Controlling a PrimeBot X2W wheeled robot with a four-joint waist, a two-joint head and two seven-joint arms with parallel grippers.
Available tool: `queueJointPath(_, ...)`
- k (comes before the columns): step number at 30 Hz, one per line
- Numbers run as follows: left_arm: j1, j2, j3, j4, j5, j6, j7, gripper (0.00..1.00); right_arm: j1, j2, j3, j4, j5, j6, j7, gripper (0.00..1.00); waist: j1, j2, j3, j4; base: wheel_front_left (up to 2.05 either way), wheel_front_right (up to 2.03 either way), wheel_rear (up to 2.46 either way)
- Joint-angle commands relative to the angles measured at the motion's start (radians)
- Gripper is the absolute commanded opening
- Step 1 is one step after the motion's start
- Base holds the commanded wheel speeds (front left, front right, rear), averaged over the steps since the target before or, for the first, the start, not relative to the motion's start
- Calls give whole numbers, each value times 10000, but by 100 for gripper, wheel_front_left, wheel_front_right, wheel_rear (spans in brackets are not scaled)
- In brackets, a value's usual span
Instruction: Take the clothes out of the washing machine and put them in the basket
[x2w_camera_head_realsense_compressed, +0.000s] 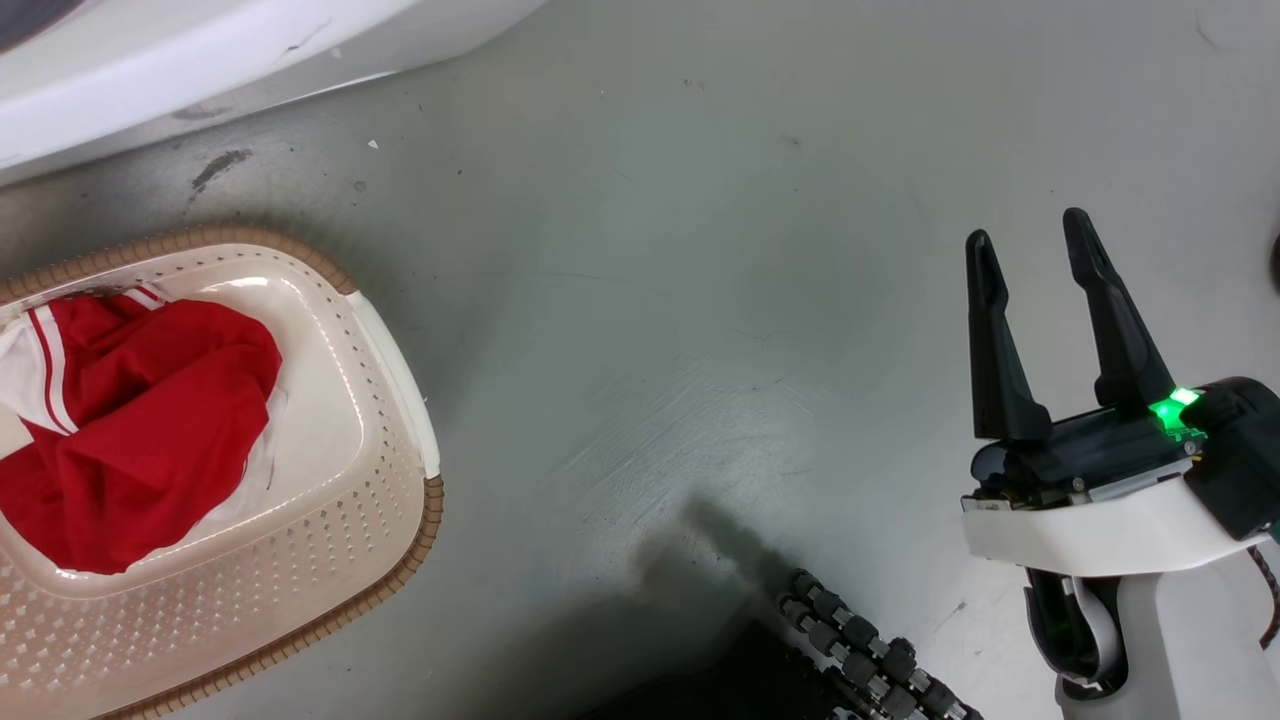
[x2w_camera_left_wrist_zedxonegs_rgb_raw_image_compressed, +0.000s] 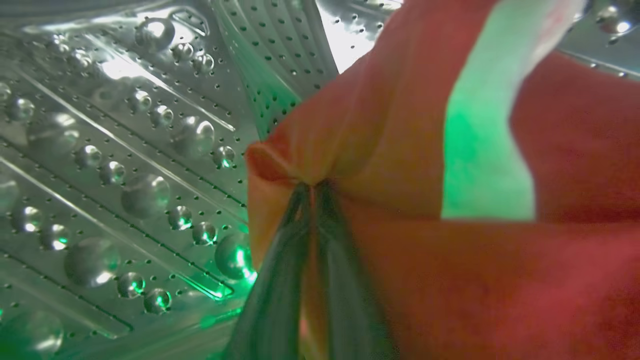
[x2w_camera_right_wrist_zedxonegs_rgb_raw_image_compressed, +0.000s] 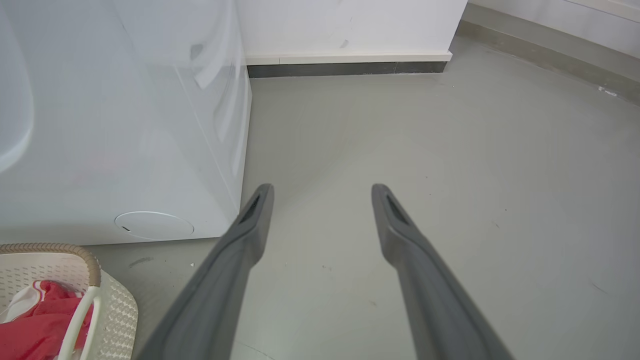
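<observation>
I'm working in a laundry corner. Left of my right claw (x2w_camera_right_wrist_zedxonegs_rgb_raw_image_compressed: 322, 189) stands a white front-loading washing machine (x2w_camera_right_wrist_zedxonegs_rgb_raw_image_compressed: 125, 125) on a bare, scuffed grey floor (x2w_camera_right_wrist_zedxonegs_rgb_raw_image_compressed: 450, 175). Ahead of that claw, a white wall (x2w_camera_right_wrist_zedxonegs_rgb_raw_image_compressed: 350, 25) meets the floor along a dark skirting strip (x2w_camera_right_wrist_zedxonegs_rgb_raw_image_compressed: 345, 69). Further left, nearer me than the claw's tips, sits a perforated laundry basket (x2w_camera_head_realsense_compressed: 340, 500) holding red clothes (x2w_camera_head_realsense_compressed: 130, 420). Around my left claw (x2w_camera_left_wrist_zedxonegs_rgb_raw_image_compressed: 311, 186) curves a perforated steel drum (x2w_camera_left_wrist_zedxonegs_rgb_raw_image_compressed: 125, 150), with more red cloth bunched at its tips. Home or test room, I can't tell.
</observation>
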Motion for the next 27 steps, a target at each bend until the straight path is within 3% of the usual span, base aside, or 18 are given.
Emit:
queueJointPath(1, 126, 58, -166, 175, -47, 15, -177, 0, -176, 19, 18, -2, 40, -14, -24, 100, -1, -1, -6, 7, 0, 0, 0)
queueJointPath(6, 42, 201, -604, 177, -392, 15, -994, 0, -412, 17, -16, 31, -69, -14, -24, 100, -1, -1, -230, 46, 0, 0, 0)
queueJointPath(13, 803, 117, -1320, 112, -1186, 15, -2680, 0, -568, 16, -520, 165, -494, -14, -24, 100, -1, -1, -1125, 642, 0, 0, 0)
queueJointPath(27, 3981, -145, -3042, -530, -2916, 15, -5928, 0, 95, 13, -992, 690, -1666, -14, -24, 100, -1, -1, -3964, 2107, 0, 0, 0)
